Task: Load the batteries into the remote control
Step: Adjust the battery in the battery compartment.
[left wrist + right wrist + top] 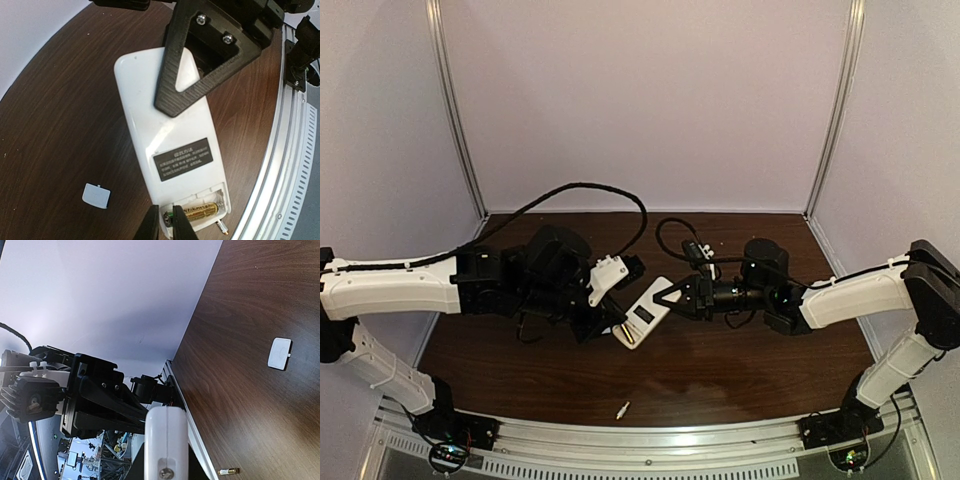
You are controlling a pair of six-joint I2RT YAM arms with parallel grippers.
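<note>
Remote (167, 125): held back-up and clear of the table (55, 125), between the two arms at mid-table. Its long axis runs diagonally in the top view, with the open recess (202, 199) at the end toward your left arm.

Right gripper (675, 296): clamped on the remote's closed end, one finger lying across the white back.

Left gripper (165, 226): fingers close together at the recess, just at one end of the seated battery. You cannot tell whether they pinch it or only press on it.

Cover (96, 195): a small pale tab flat on the table, well apart from the remote.

Seated battery (200, 210): gold, lying across the remote's width in the recess.

Loose battery (622, 408): on the table near the front edge, toward the arm bases from the remote and about midway between them. Its long axis sits at a slant to that edge.

Your next pick probably turns on this relation. The loose battery lies below and nearward of the left gripper, which is the nearer one and not holding the remote. You would have to turn the battery crosswise to match the recess.
</note>
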